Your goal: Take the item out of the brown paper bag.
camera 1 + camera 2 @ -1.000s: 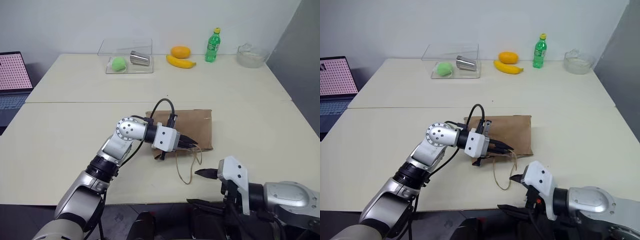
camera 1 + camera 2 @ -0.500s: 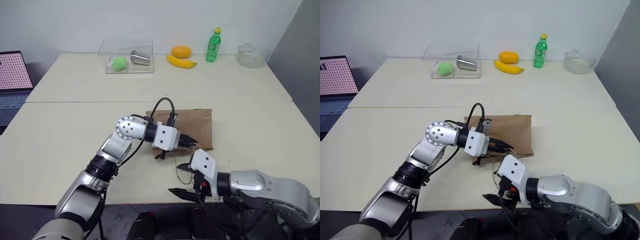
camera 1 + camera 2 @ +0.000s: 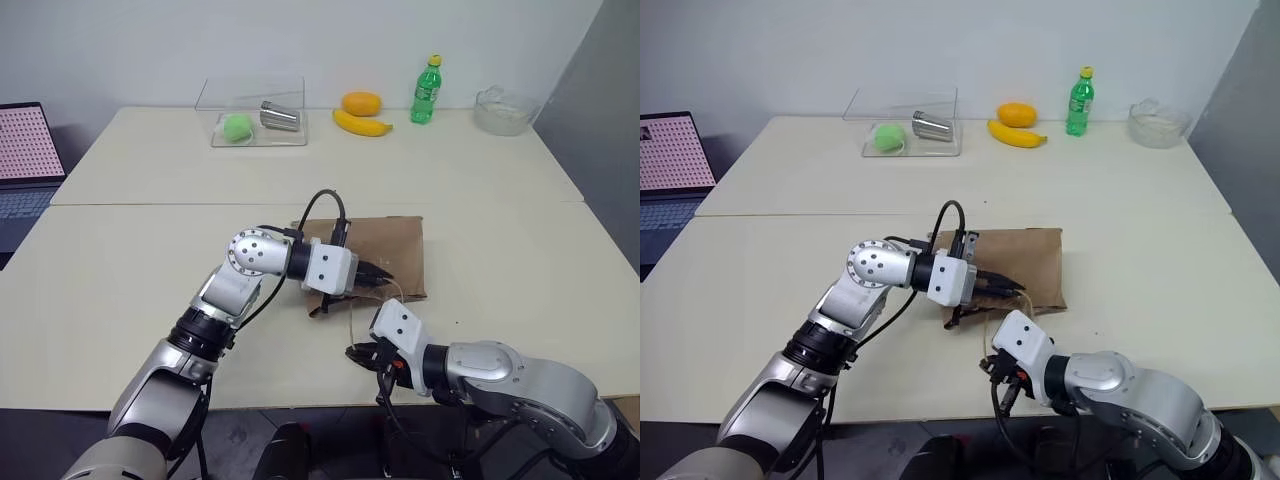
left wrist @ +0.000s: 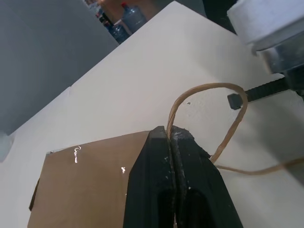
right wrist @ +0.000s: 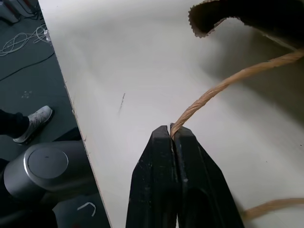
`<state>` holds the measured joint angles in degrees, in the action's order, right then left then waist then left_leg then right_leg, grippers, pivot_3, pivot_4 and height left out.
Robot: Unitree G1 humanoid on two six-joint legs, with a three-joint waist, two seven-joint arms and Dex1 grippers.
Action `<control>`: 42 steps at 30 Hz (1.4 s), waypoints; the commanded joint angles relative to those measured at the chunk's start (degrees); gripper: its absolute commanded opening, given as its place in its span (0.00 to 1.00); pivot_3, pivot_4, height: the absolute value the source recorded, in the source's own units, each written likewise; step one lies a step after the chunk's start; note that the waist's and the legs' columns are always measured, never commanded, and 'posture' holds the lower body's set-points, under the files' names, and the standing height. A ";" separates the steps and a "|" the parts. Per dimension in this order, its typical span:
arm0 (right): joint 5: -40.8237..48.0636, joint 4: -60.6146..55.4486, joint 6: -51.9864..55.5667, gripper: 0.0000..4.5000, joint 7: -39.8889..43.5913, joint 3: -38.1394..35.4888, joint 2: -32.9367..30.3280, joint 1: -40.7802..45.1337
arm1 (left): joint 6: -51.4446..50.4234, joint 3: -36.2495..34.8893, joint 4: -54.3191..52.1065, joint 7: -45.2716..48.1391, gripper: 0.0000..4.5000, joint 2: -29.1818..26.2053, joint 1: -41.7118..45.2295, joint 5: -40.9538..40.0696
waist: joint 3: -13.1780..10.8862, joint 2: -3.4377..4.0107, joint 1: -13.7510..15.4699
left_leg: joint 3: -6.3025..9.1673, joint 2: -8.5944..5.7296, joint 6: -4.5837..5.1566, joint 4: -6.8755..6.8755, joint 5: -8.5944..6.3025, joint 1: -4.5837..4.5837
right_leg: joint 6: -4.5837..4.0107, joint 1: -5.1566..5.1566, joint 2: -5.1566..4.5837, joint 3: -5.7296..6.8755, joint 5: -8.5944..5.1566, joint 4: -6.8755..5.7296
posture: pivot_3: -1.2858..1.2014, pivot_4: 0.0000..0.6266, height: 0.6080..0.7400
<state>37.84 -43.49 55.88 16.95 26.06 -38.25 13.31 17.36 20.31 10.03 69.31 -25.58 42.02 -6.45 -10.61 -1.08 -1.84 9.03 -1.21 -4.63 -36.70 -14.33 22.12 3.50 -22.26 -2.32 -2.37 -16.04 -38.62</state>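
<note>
The brown paper bag lies flat on the cream table, its mouth toward the front edge. My left gripper reaches in from the left over the bag's mouth and is shut on one beige cord handle. Just in front of the bag, near the table's front edge, my right gripper is shut on the other cord handle, which runs taut back to the bag's torn mouth. The item is hidden.
At the back of the table stand a clear box with a green ball and a steel cup, a banana, an orange, a green bottle and a glass bowl. A laptop sits at far left.
My right gripper came in from the front right toward the bag's loose handle and shut on the cord. The left gripper kept its hold and stayed almost in place.
</note>
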 commanded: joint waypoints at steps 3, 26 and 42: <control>-5.08 3.00 -1.96 0.01 3.61 0.91 -0.38 -0.85 | -5.37 -4.61 2.63 -5.21 0.00 1.60 9.04 0.24 | 0.00 0.00 -0.01 | 0.00 -0.01 0.00 0.00 0.00 0.00 | 0.04 0.00 0.00 0.00 -0.02 0.01 | 0.52 0.24 1.00; -13.17 1.97 -2.33 0.36 4.74 -6.38 9.31 -0.34 | -15.68 -13.81 10.32 -5.38 0.00 1.05 16.04 -6.36 | 0.00 0.00 -0.57 | 0.03 -0.01 -0.01 0.02 0.00 -0.01 | -0.03 -0.05 0.00 0.00 0.02 -0.08 | 0.52 0.24 1.00; -0.53 -14.22 0.90 1.00 14.32 -23.12 -2.76 -3.97 | -35.03 -16.69 -2.36 -4.71 0.00 1.83 14.88 -17.76 | -0.02 -0.01 -0.48 | 0.06 -0.02 -0.01 0.02 0.00 0.02 | 0.07 -0.04 0.00 0.03 -0.04 -0.08 | 0.52 0.24 1.00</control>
<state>35.15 -53.85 57.12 29.95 5.89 -40.35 9.58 -16.14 5.26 10.87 64.03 -23.22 55.99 -21.94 -10.63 -1.09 -2.32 9.08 -1.23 -4.64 -36.68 -14.33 22.15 3.57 -22.30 -2.32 -2.34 -16.08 -38.69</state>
